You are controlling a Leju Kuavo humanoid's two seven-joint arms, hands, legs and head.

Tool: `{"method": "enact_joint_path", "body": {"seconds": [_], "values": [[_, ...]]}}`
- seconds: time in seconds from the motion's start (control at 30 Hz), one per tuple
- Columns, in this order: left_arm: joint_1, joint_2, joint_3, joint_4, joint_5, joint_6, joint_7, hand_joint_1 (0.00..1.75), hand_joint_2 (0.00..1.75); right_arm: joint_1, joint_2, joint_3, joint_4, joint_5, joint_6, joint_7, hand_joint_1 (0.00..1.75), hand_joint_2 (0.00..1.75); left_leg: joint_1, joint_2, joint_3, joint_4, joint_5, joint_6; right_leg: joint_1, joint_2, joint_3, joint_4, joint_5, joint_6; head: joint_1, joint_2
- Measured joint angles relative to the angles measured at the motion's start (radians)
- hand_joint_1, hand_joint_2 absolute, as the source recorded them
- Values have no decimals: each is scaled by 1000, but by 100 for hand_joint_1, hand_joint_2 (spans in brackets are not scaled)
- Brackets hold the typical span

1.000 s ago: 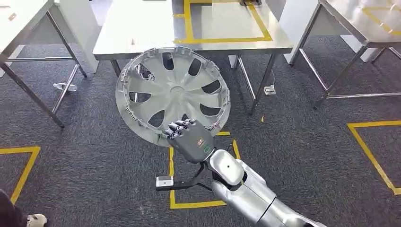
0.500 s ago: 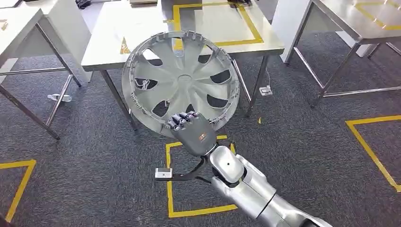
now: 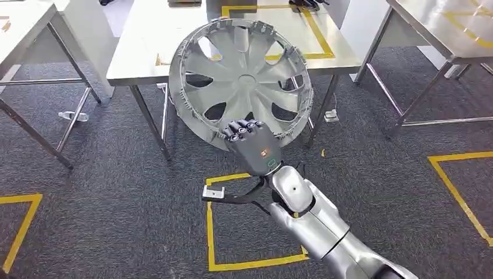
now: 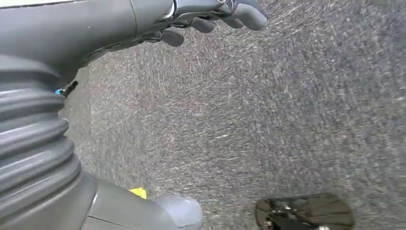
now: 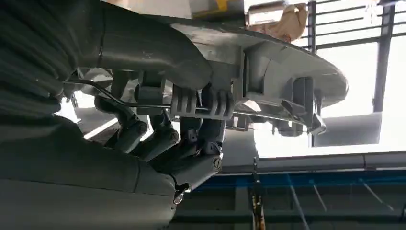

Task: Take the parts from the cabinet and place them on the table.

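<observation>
Lifted higher and farther forward than a second ago: round silver-grey plastic wheel cover with curved spokes and dark slots (image 3: 241,81), top rim now further over the near edge of the steel table. Whole floor view also shifted, so camera moved too.

Nearest, in the head view: silver right arm (image 3: 317,224) rising from the lower right, a thin black bracket with a small grey block (image 3: 214,192) jutting out beside the wrist. Above it, dark grey right hand (image 3: 251,145), fingers (image 3: 239,129) curled over the lower rim of the wheel cover, gripping it and holding it off the floor, tilted face-up toward the camera. In the right wrist view, same right hand (image 5: 182,124) clamped on the ribbed edge of the cover (image 5: 287,81), thumb on one side, dark fingers on the other.

Left hand (image 4: 210,17) seen in the left wrist view above dark grey speckled carpet (image 4: 287,110), fingers loosely curled, apart, holding nothing.

Below, yellow tape square (image 3: 210,221) on the carpet beneath the arm.

Beyond the cover, rectangular stainless-steel table (image 3: 145,52) on thin metal legs, yellow tape outline (image 3: 320,38) on its top. Farther off, a second steel table (image 3: 442,26) at the right and another (image 3: 26,26) at the left.
</observation>
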Motion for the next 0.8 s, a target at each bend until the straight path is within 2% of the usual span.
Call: {"method": "enact_joint_path", "body": {"seconds": [0.03,0.13,0.17,0.2,0.23,0.3,0.33,0.37,0.4,0.43,0.5,0.53,0.57,0.63,0.67,0.7,0.73,0.77,0.8], "values": [[-3,0,0,0,3,1,-1,0,175,-12,2,-2,3,1,-5,-3,175,175,-7,0,-1,3,-5,-8,9,0,17,-17,-21,-4,0,0],[-3,1,1,0,10,2,-1,0,175,-27,6,-5,7,2,-6,-4,175,175,-3,1,7,-10,-8,-23,11,3,16,-15,-28,-18,0,0],[-4,0,1,-1,10,2,-1,0,175,-29,9,-8,7,1,-6,-3,175,175,-6,2,15,-12,-14,-33,6,4,27,-24,-27,-27,0,0],[-3,0,2,-2,11,2,-2,0,175,-29,11,-10,8,1,-5,-3,175,175,-3,1,12,4,-19,-35,2,2,38,-30,-28,-35,1,0],[-3,0,2,-1,11,2,-2,0,175,-34,14,-14,9,-1,-6,-2,175,175,-4,1,-12,55,-43,-37,1,0,44,-32,-33,-43,-7,0],[-3,1,2,-1,11,2,-2,0,175,-36,17,-15,13,0,-5,-5,175,175,-3,1,-104,216,-107,-42,3,1,52,-31,-40,-51,-5,0],[-2,1,2,-1,11,2,-2,0,175,-35,17,-15,16,2,-5,-5,175,175,-3,1,-152,291,-125,-43,4,2,58,-31,-46,-52,-6,0],[-1,1,2,-1,11,2,-2,0,175,-35,18,-15,19,2,-5,-7,175,175,-3,1,-181,320,-116,-43,5,4,65,-31,-52,-52,-5,0],[1,1,3,0,11,2,-2,0,175,-35,18,-15,21,2,-5,-7,175,175,-3,1,-181,292,-76,-41,6,6,76,-31,-59,-51,-5,0],[1,1,3,0,11,2,-2,0,175,-35,18,-16,21,2,-6,-6,175,175,-3,1,-159,227,-25,-39,6,8,86,-31,-67,-49,-5,0],[1,1,3,0,12,2,-2,0,175,-35,21,-17,21,2,-8,-7,175,175,-3,2,-86,37,89,-31,6,8,109,-30,-85,-43,-5,0],[1,1,4,0,13,2,-2,0,175,-38,22,-17,23,2,-11,-8,175,175,-8,0,-68,12,73,-28,13,8,110,-27,-93,-36,-4,0],[-1,1,5,0,14,3,-3,0,175,-41,23,-18,23,2,-13,-11,175,175,-7,0,-60,-5,66,-20,13,12,105,-24,-96,-31,-6,0],[-1,1,7,0,14,3,-3,0,175,-41,23,-18,23,0,-18,-15,175,175,-11,-1,-63,-3,60,-11,12,12,108,-30,-100,-22,-2,0],[0,1,8,0,14,3,-3,0,175,-42,23,-18,23,-2,-18,-17,175,175,-10,-2,-60,-6,57,-4,12,11,112,-32,-104,-16,-3,0],[1,-1,8,0,14,3,-4,0,175,-41,25,-19,23,-6,-19,-18,175,175,-2,-1,-50,-14,57,2,8,10,111,-25,-112,-8,-2,0],[-1,-1,8,0,14,3,-5,0,175,-42,26,-19,23,-10,-19,-19,175,175,-1,-1,-44,-15,52,9,10,8,96,11,-128,-3,-1,0],[-3,-2,8,0,14,3,-6,0,175,-43,26,-19,23,-13,-21,-21,175,175,-1,-1,-42,-15,48,13,8,6,58,80,-155,3,2,0],[-3,-3,8,0,14,3,-6,0,175,-41,26,-20,23,-13,-21,-24,175,175,-1,-1,-39,-15,43,14,4,6,0,174,-189,8,2,0]]}}
